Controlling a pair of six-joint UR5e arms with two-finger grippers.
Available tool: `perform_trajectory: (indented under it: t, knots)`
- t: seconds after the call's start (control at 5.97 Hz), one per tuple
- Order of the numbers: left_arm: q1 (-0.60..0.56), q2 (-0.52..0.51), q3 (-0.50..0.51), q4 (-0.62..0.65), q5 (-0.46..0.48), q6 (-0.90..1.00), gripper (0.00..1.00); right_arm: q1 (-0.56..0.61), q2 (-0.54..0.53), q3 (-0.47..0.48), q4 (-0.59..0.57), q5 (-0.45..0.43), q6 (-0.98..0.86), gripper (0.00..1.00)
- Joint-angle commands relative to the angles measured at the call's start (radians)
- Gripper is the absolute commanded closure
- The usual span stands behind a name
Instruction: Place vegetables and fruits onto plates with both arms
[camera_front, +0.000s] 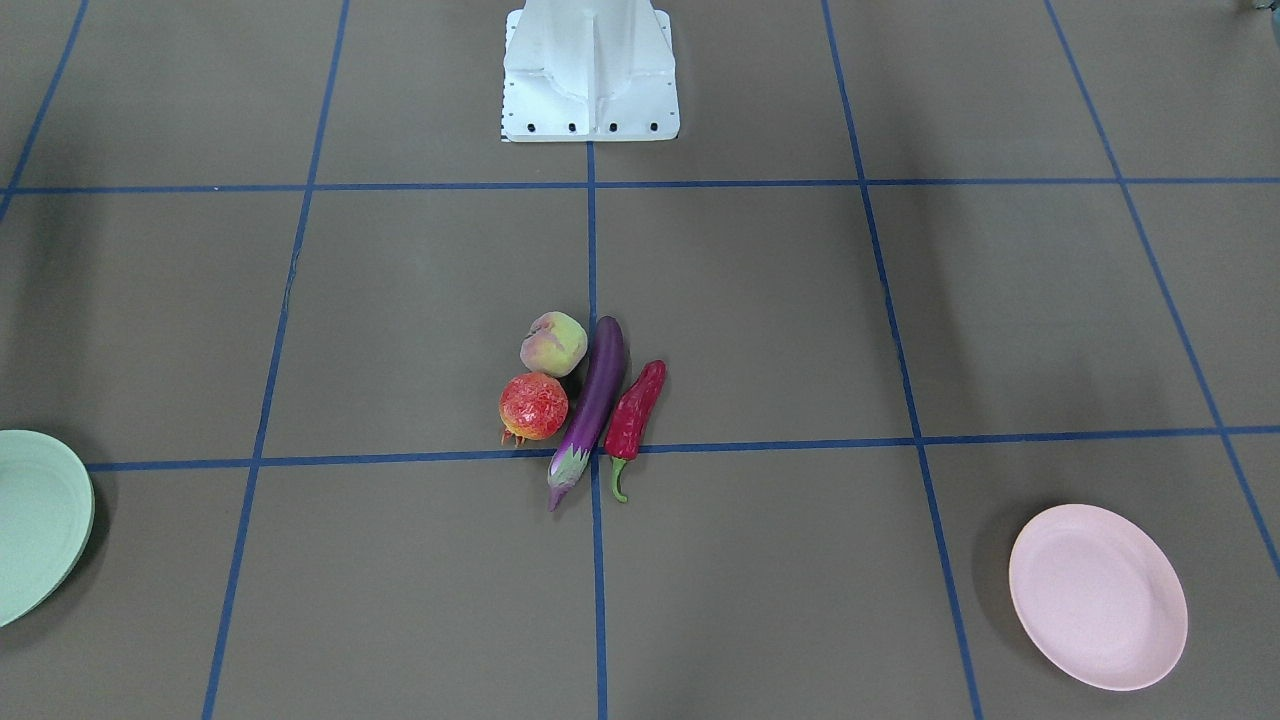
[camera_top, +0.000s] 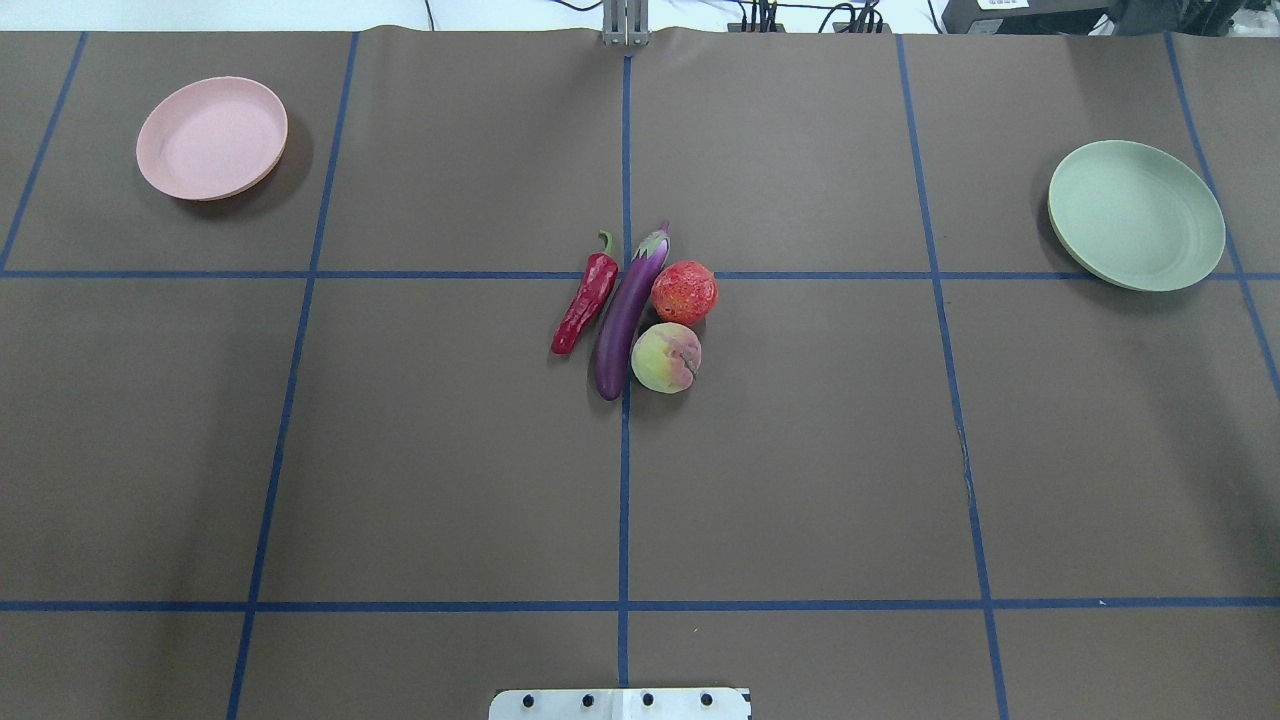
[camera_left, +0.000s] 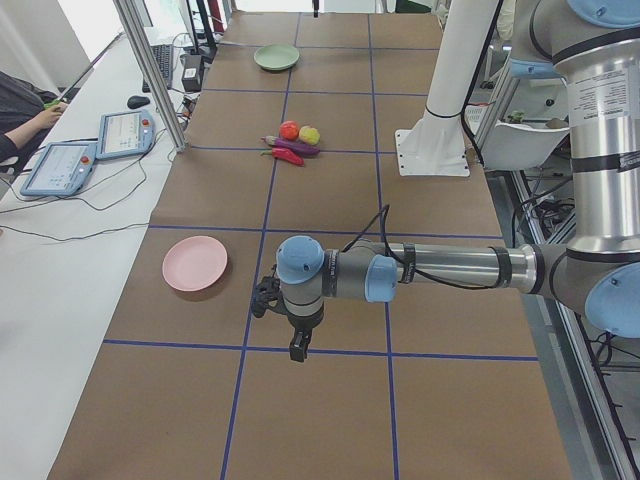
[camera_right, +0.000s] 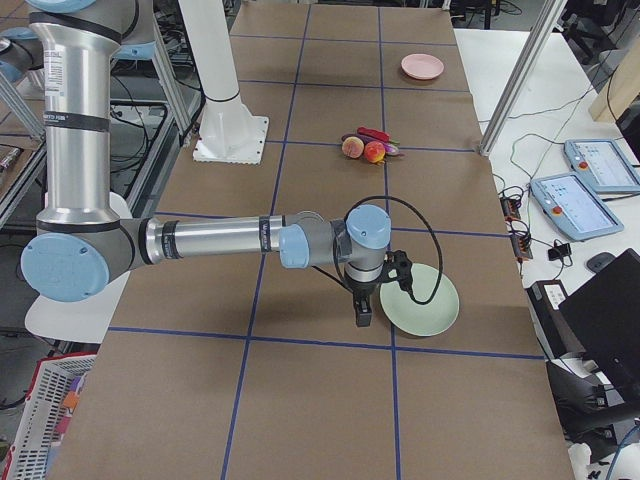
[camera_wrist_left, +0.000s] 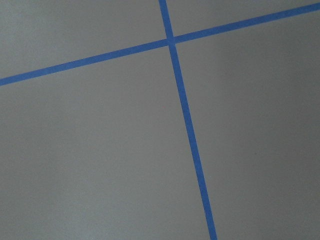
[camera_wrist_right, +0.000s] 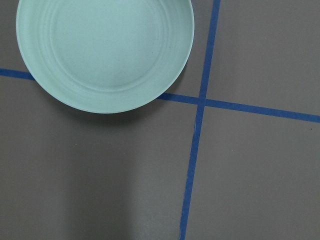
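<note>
The purple eggplant (camera_top: 628, 312), red chili (camera_top: 586, 300), pomegranate (camera_top: 684, 291) and peach (camera_top: 665, 357) lie bunched together at the table's middle, also in the front view, where the eggplant (camera_front: 590, 405) lies between the chili and the fruits. The pink plate (camera_top: 210, 137) sits far left, the mint green plate (camera_top: 1136, 214) far right; both are empty. My left gripper (camera_left: 298, 349) shows only in the left side view, near the pink plate (camera_left: 195, 262). My right gripper (camera_right: 362, 315) shows in the right side view, beside the green plate (camera_right: 420, 301), and at the top edge of the left side view. I cannot tell whether either is open.
Blue tape lines (camera_top: 624, 450) grid the brown table. The white base mount (camera_front: 590, 70) stands at the robot's side. Tablets and cables (camera_left: 95, 150) lie on the white bench beyond the far edge. The right wrist view looks down on the green plate (camera_wrist_right: 105, 50).
</note>
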Motion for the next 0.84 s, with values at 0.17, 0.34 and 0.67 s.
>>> perform_trajectory:
  t: [0.17, 0.34, 0.67]
  knots:
    - [0.000, -0.006, -0.003, 0.000, 0.008, 0.009, 0.00, -0.011, 0.000, 0.001, 0.002, -0.001, 0.002, 0.00]
    - [0.002, -0.009, 0.005, 0.000, 0.012, 0.006, 0.00, -0.014, 0.035, 0.009, 0.002, 0.001, 0.005, 0.00]
    - [0.002, -0.047, 0.008, -0.046, 0.011, -0.002, 0.00, -0.056, 0.149, 0.009, 0.018, 0.001, 0.032, 0.00]
